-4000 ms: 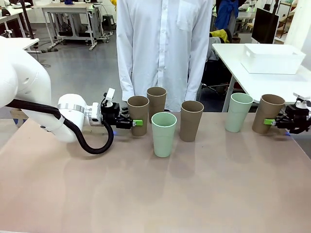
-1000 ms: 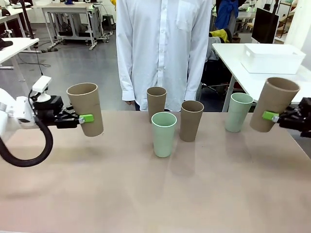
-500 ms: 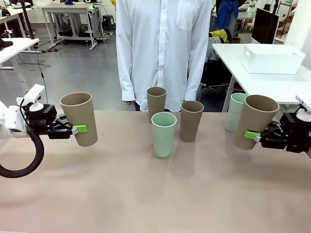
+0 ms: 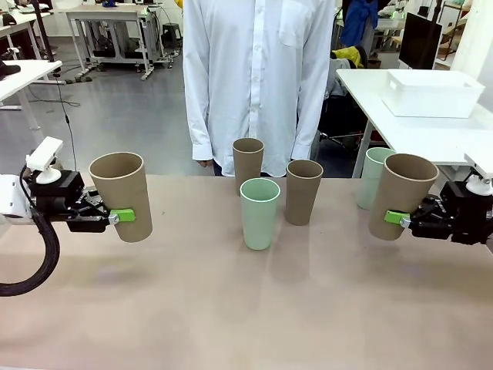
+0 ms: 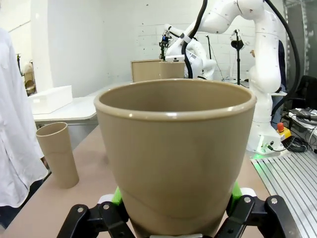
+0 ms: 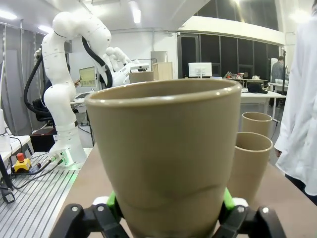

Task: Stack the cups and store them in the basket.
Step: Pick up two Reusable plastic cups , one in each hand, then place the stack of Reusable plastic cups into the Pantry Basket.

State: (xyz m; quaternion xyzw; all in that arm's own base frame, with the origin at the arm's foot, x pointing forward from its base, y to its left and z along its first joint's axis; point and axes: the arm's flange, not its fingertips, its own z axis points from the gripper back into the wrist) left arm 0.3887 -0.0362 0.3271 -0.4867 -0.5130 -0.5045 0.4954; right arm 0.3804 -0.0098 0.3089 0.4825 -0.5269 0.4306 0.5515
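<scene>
— Grey-brown matte tapered tumbler (image 4: 119, 185) clamped in the left gripper (image 4: 123, 216), held clear of the table (image 4: 246, 308); far finger hidden behind it.
— Right gripper (image 4: 393, 218) grips a second grey-brown tumbler (image 4: 404, 185), half covering a pale mint tumbler (image 4: 375, 166); white rectangular plastic basket (image 4: 434, 92) stands well apart on the side table (image 4: 431, 135).

4 cups (image 4: 259, 213) upright on table (image 4: 246, 308)

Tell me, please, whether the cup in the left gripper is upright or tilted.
Slightly tilted: the cup leans, its rim back toward the left gripper.
</scene>
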